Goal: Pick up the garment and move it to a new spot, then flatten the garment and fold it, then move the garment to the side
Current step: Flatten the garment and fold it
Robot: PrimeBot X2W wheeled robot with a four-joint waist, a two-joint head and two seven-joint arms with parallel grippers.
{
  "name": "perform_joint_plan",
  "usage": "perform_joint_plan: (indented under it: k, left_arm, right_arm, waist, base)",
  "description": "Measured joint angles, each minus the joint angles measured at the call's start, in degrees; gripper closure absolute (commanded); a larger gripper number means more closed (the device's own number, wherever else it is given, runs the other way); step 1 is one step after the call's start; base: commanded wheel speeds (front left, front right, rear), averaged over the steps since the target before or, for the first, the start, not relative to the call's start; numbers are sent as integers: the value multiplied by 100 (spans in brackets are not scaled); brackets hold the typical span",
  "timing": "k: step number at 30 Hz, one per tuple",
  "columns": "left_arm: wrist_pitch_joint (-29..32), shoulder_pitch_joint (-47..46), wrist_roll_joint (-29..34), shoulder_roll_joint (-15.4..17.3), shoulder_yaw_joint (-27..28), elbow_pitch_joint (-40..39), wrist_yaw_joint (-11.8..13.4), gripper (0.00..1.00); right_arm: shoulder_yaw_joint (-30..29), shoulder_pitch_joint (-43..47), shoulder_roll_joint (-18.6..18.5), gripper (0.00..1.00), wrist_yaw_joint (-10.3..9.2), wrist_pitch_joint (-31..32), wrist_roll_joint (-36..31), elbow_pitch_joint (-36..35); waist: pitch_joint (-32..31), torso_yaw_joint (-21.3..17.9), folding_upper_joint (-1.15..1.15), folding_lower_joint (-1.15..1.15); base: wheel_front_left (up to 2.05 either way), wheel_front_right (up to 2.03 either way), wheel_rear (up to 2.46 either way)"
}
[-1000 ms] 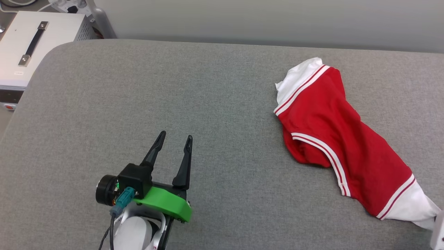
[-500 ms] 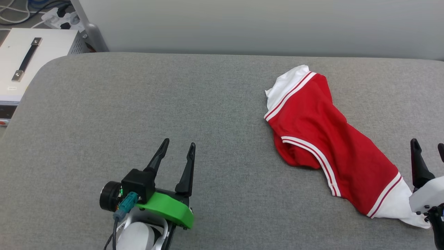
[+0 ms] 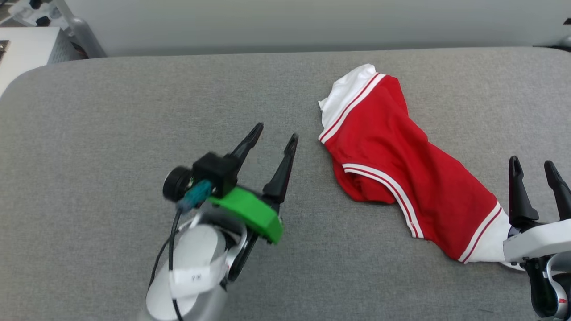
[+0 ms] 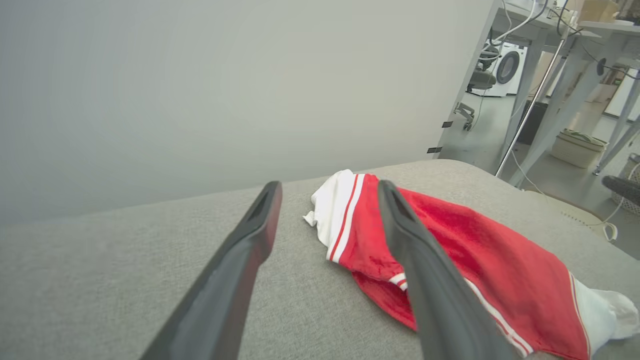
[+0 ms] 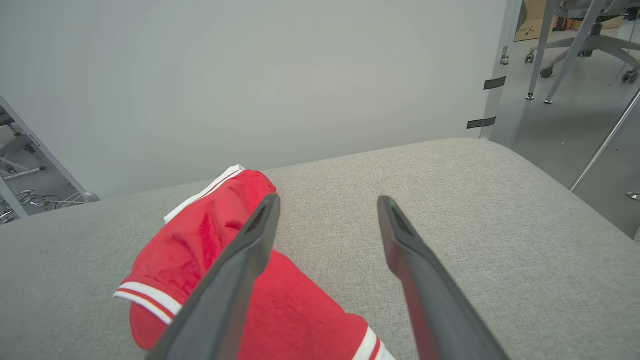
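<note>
The garment (image 3: 392,165), a red T-shirt with white sleeves and red-white stripe trim, lies crumpled in a long diagonal heap on the right half of the grey padded table (image 3: 134,116). Its chest lettering is hidden. My left gripper (image 3: 274,133) is open, a short way left of the shirt's upper white sleeve (image 3: 345,91), holding nothing. My right gripper (image 3: 533,165) is open beside the lower white sleeve (image 3: 488,243). The left wrist view shows the garment (image 4: 450,250) just ahead, partly behind the right finger. In the right wrist view the garment (image 5: 210,235) lies ahead to the left.
A pale wall runs behind the table's far edge. A white box (image 3: 22,49) and a grey post (image 3: 80,33) stand off the far left corner. Desk legs, a basket (image 4: 577,147) and a washing machine (image 4: 502,67) stand on the floor beyond the right end.
The head camera has turned right, shifting the whole scene left. My left gripper has moved up and right toward the shirt. My right gripper has come further into view beside the lower sleeve.
</note>
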Motion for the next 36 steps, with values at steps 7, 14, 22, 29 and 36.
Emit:
perform_joint_plan:
  k: [7,14,22,29,36]
  left_arm:
    - [3027,-1986,-1203,336,-723,559,0,0]
    - [5470,-3372,-1964,812,-878,1307,0,0]
    - [5931,-4218,-2123,892,-946,2051,0,0]
    - [6040,-4566,-2159,901,-1025,2694,0,0]
    - [5836,-4838,-2031,1018,-1084,3208,5,0]
  right_arm:
    - [146,-172,143,0,0,-5,-66,-141]
    - [578,-436,221,0,0,-118,-59,-110]
    - [921,-615,253,0,0,-285,89,73]
    - [1109,-755,247,0,0,-417,155,222]
    - [1323,-883,248,0,0,-543,214,320]
  waist:
    - [397,-257,0,0]
    - [741,-688,0,0]
    - [1167,-1202,0,0]
    - [1472,-1569,0,1]
    - [1736,-1815,0,1]
  base:
    - [0,0,0]
    - [0,0,0]
    - [0,0,0]
    - [0,0,0]
    - [0,0,0]
